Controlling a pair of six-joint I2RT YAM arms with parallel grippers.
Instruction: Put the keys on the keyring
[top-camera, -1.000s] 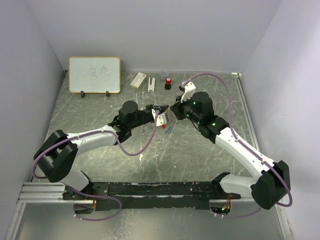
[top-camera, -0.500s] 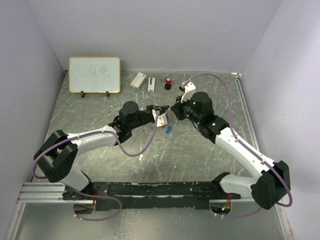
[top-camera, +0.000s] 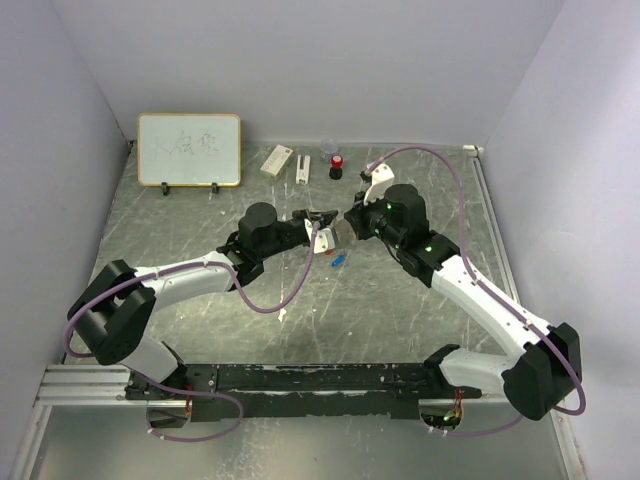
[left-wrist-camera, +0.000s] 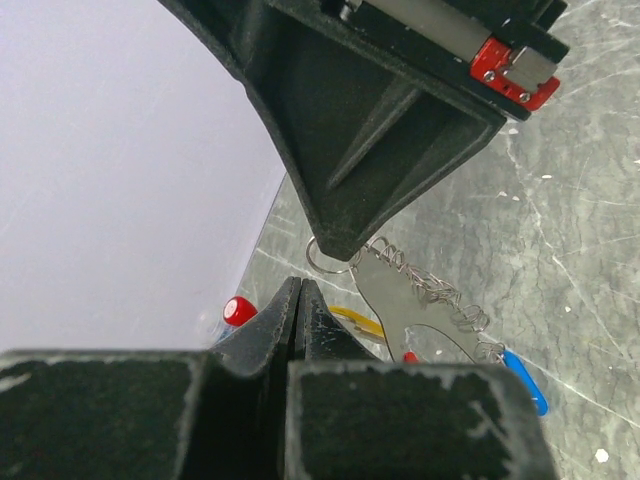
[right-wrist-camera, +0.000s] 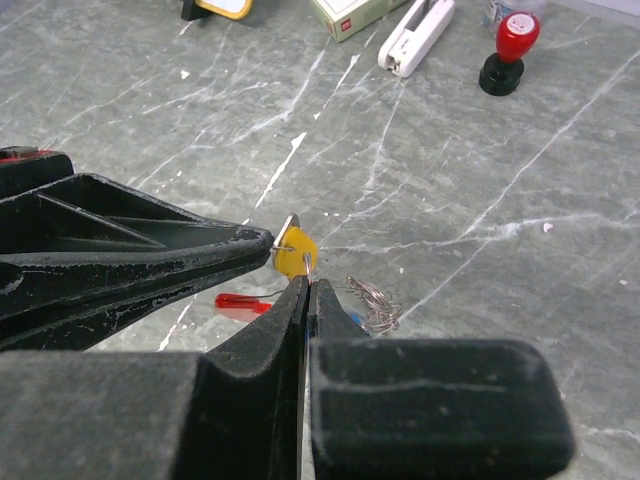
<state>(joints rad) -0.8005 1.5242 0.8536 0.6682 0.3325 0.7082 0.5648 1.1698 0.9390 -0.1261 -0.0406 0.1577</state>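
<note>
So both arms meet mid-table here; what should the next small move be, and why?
Probably lower the tan key toward the beaded chain. The right gripper is shut on the small ring and the left gripper, also shut, has the key at its tips, and the chain and red tag seem to hang in the air below them.

Scratched grey table (top-camera: 400, 320) — whiteboard (top-camera: 189, 149), box (top-camera: 277, 160), stamp (top-camera: 337, 165), blue key (top-camera: 341, 261)

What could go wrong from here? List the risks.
1. The tan-gold key seems held only by the very tips of the left fingers, with the right fingers crowding it; a nudge may drop it.
2. The beaded chain hangs bunched in the air; it could tangle when moved.
</note>
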